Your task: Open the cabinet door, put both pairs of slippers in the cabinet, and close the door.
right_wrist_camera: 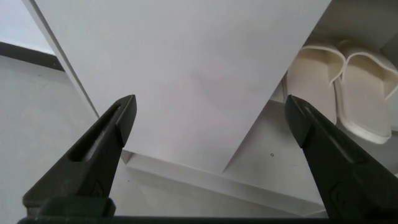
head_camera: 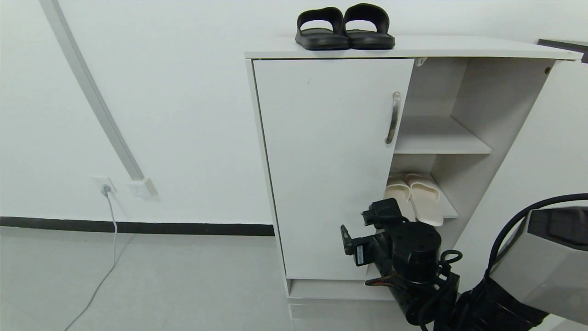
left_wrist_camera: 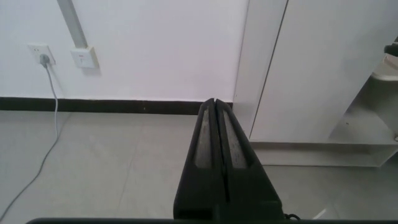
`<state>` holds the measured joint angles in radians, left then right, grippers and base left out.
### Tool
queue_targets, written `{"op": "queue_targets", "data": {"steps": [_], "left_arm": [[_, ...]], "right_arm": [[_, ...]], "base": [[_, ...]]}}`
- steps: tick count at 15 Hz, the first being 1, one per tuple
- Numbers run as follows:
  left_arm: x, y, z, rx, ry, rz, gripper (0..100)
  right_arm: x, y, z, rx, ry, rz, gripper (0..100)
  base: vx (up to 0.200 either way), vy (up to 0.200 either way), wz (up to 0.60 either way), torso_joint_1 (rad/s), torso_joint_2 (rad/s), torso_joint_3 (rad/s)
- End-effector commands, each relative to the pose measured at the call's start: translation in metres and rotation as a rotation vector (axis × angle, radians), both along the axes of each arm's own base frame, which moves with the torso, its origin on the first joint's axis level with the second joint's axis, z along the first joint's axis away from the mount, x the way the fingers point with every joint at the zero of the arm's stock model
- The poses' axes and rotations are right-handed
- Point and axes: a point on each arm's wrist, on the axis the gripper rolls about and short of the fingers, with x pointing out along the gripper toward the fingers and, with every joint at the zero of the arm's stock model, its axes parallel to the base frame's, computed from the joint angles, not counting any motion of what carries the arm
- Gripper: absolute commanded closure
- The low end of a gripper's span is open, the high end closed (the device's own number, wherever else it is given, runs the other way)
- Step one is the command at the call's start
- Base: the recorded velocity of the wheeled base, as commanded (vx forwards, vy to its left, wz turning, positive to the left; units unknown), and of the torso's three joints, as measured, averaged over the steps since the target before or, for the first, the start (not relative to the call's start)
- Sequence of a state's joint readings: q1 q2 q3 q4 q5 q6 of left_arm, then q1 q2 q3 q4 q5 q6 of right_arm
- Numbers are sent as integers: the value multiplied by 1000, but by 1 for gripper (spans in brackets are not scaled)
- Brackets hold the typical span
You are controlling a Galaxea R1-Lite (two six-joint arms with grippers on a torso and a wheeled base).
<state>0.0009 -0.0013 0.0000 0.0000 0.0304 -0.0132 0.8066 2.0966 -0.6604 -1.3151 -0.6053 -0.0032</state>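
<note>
A pair of black slippers (head_camera: 344, 27) stands on top of the white cabinet (head_camera: 413, 46). The cabinet's left door (head_camera: 330, 161) is shut, its metal handle (head_camera: 393, 117) at the inner edge. The right door (head_camera: 542, 151) is swung open. Inside, a pair of cream slippers (head_camera: 415, 197) lies on the lower shelf, also seen in the right wrist view (right_wrist_camera: 339, 81). My right gripper (head_camera: 363, 227) hangs low before the shut door's lower corner, just in front of the cream slippers, open (right_wrist_camera: 210, 106) and holding nothing. My left gripper (left_wrist_camera: 214, 106) is shut and empty, low over the floor left of the cabinet (left_wrist_camera: 311, 74).
The upper shelf (head_camera: 441, 142) inside the cabinet is bare. A wall socket (head_camera: 106, 188) with a grey cable (head_camera: 112, 239) and a slanted conduit (head_camera: 92, 92) are on the wall to the left. Open grey floor (head_camera: 161, 285) lies left of the cabinet.
</note>
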Motion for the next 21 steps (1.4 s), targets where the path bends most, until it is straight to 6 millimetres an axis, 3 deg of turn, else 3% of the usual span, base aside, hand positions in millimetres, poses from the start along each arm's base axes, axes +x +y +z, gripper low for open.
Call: {"op": "queue_targets", "data": {"steps": [1, 5, 8, 21], "left_arm": [[0, 0, 0, -1, 1, 1, 100], [0, 0, 0, -1, 1, 1, 100], [0, 0, 0, -1, 1, 1, 100], [0, 0, 0, -2, 1, 1, 100]], "right_arm": [[0, 0, -1, -3, 1, 0, 0], [0, 0, 0, -1, -3, 0, 0], [0, 0, -1, -6, 0, 0, 0], [-1, 0, -1, -18, -4, 3, 0]], "base": [[0, 0, 0, 0, 0, 0], [0, 0, 0, 2, -29, -32], [0, 0, 0, 14, -178, -318], [0, 0, 0, 112, -486, -343]]}}
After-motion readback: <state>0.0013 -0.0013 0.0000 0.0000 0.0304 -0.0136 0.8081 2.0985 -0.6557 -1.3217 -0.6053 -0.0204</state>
